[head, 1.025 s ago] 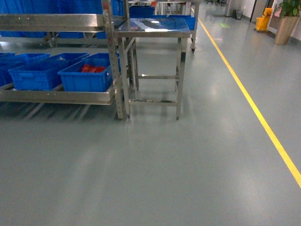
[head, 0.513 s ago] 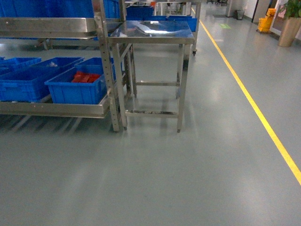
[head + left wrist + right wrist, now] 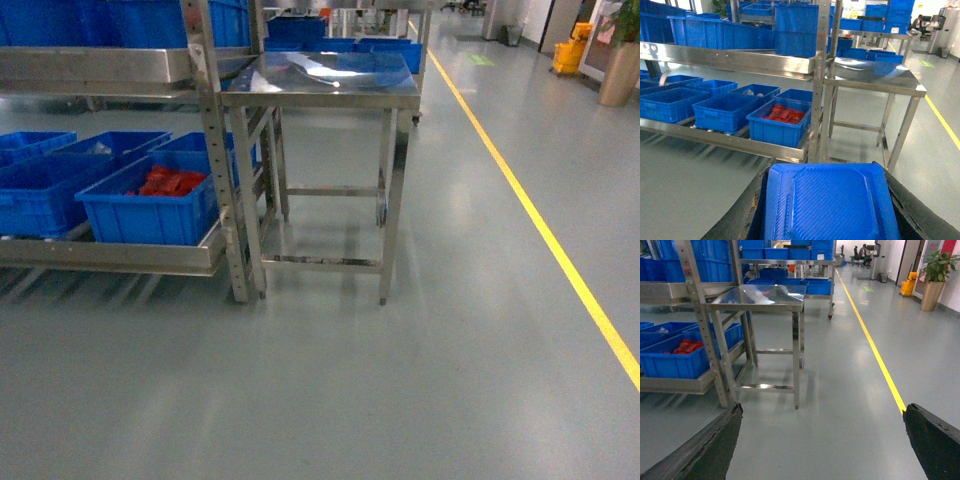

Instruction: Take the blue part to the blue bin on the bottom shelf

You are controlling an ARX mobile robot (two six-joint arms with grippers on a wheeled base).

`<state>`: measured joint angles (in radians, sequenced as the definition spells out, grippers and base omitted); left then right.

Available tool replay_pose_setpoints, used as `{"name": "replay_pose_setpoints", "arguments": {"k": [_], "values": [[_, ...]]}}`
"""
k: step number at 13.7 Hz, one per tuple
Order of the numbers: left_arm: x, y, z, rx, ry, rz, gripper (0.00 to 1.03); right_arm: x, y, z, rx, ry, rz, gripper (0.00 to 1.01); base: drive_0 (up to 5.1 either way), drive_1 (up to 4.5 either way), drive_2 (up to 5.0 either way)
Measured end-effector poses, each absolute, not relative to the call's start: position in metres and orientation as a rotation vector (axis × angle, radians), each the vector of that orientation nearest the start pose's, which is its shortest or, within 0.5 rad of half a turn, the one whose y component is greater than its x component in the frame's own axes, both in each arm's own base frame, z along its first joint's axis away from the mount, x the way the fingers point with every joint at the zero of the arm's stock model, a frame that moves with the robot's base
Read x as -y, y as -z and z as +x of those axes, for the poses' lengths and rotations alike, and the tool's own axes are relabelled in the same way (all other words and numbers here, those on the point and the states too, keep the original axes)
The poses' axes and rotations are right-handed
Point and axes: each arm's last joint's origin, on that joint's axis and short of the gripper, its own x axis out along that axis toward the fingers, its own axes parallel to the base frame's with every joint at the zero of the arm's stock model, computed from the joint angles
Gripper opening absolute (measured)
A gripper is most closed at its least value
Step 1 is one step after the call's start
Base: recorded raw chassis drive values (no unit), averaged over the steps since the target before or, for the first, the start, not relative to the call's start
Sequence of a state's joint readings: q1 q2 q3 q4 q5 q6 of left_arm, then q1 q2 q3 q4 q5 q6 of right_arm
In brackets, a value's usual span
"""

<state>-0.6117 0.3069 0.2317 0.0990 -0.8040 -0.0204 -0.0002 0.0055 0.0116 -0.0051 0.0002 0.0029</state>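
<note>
Rack [image 3: 215,140] nearer; left tool [image 3: 827,235] grips blue part [image 3: 827,205].

Grey floor [image 3: 400,400], yellow line [image 3: 540,230], steel table [image 3: 320,85].

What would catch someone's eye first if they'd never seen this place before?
Probably the blue part filling the bottom of the left wrist view, held in the left tool. Next, the bright red stuff inside a blue crate on the rack's bottom shelf, left of the steel table. A yellow floor line runs down the right.
</note>
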Motion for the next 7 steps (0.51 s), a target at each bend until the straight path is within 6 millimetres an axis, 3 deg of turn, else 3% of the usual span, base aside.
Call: {"name": "replay_pose_setpoints", "arguments": {"k": [7], "values": [[0.0432,-0.2266,0.0979,0.019,-0.192,-0.035,0.44,0.0000,-0.1667,0.0973,0.002,0.000,0.003,0.98,0.0,4.00,-4.1]]}}
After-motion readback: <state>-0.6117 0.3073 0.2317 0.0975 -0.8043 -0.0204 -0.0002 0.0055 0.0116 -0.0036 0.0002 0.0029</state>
